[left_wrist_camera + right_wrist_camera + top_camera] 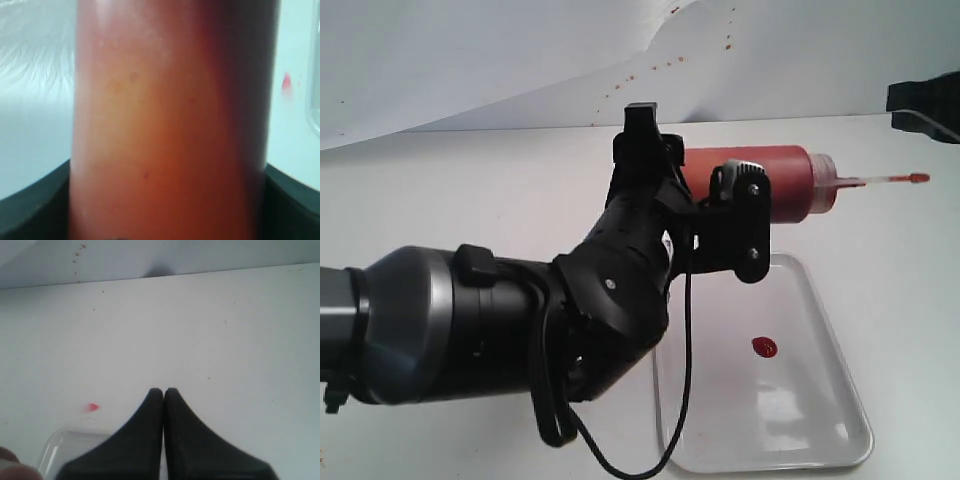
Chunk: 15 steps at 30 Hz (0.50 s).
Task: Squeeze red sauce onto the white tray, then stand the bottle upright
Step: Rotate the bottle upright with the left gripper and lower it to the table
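Over the far end of the white tray (775, 415), the left gripper (705, 178) has its jaws clamped around the bottle (792, 185), which lies on its side with the nozzle pointing to 3 o'clock and the tethered cap (919, 178) beyond it. A round blob of red sauce (764, 347) sits on the tray, at 6 o'clock from the bottle. The right gripper (163, 391) has its jaws pressed together, holding nothing
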Each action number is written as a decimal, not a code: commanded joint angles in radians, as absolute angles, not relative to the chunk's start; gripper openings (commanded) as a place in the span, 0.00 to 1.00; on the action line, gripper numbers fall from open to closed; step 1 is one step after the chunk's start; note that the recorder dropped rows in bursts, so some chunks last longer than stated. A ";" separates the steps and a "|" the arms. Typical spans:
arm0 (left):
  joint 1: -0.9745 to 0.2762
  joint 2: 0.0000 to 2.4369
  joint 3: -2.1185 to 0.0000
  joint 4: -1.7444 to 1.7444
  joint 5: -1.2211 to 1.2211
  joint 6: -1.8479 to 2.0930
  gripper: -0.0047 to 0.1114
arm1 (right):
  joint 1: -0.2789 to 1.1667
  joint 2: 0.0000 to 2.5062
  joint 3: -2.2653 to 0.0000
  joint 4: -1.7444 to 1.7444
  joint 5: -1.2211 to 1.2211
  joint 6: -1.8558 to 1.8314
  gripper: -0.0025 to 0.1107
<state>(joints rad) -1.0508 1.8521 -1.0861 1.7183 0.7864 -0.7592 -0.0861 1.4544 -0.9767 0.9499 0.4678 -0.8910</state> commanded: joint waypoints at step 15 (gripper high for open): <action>-0.864 1.840 -1.125 1.744 0.357 -1.240 0.04 | -0.160 1.455 -0.980 0.987 0.535 -0.787 0.02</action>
<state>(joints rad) -0.8814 1.8521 -1.0986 1.7242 0.3957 -1.1897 -0.1535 1.4544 -0.9767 0.9795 0.5061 -0.7892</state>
